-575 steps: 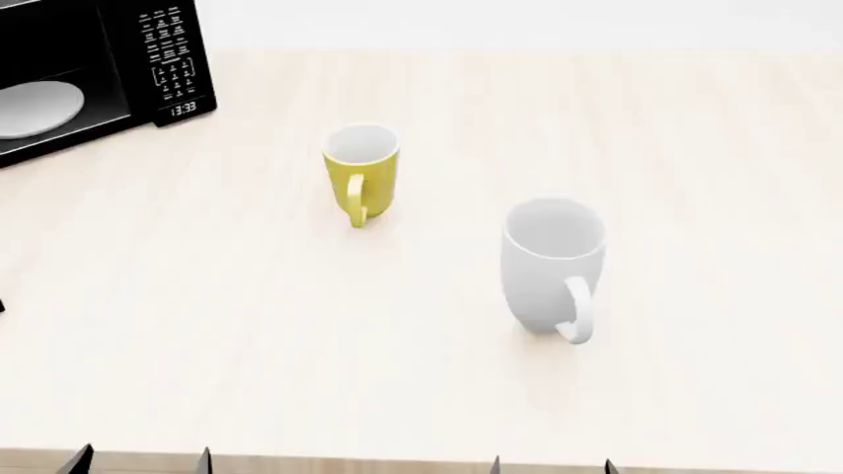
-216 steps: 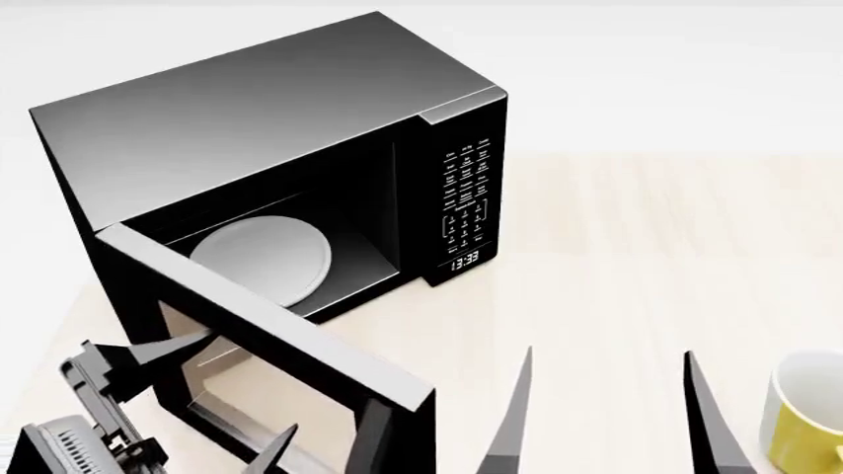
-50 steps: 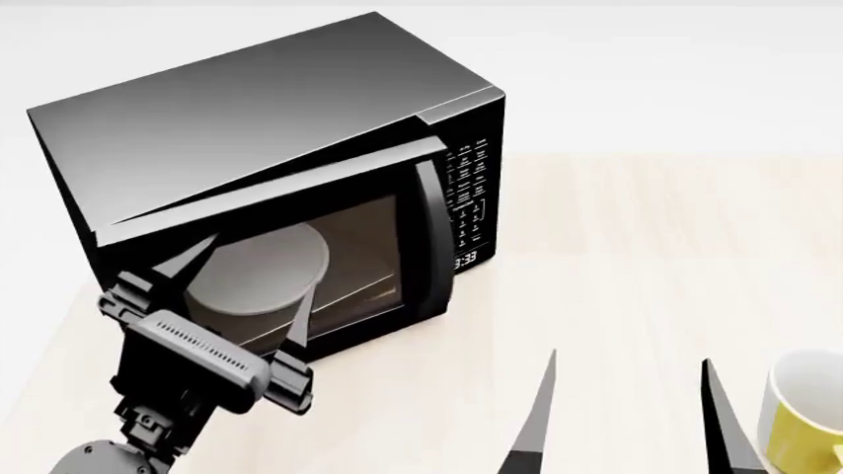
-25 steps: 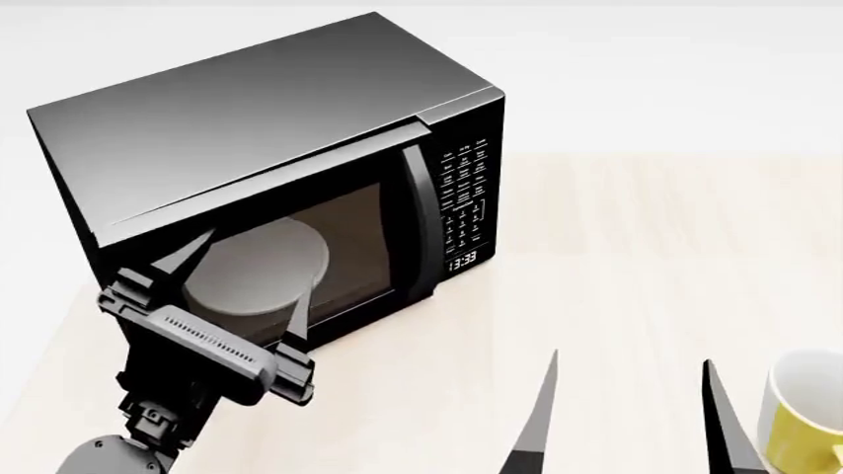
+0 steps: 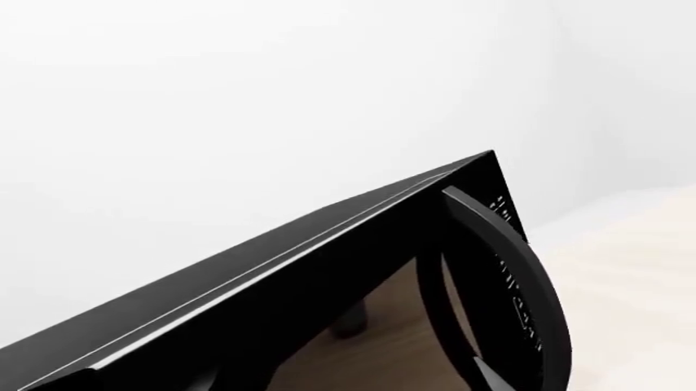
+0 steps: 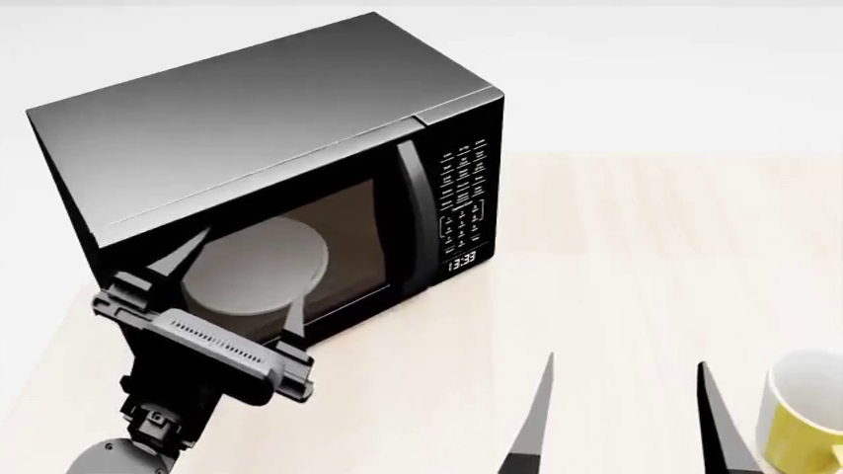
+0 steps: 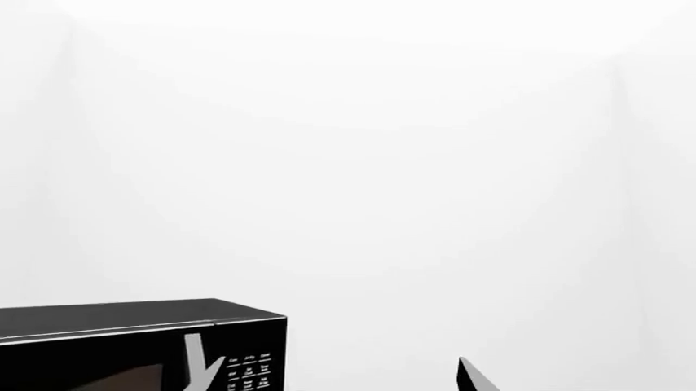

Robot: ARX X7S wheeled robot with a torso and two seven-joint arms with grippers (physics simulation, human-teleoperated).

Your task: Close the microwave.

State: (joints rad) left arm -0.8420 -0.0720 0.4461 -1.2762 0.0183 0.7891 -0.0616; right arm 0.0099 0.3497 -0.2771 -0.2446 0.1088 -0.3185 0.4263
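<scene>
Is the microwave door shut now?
Shut. The microwave door's handle edge sits flush beside the keypad panel, with no gap.

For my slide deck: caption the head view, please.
Left gripper, open, against the glass door of the black microwave, which looks shut.

plain white walls [image 7: 348, 122], pale wooden table [image 6: 658, 257]

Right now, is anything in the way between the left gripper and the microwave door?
Nothing visible. The left gripper is open right in front of the microwave door's glass, and the door looks shut or nearly so.
</scene>
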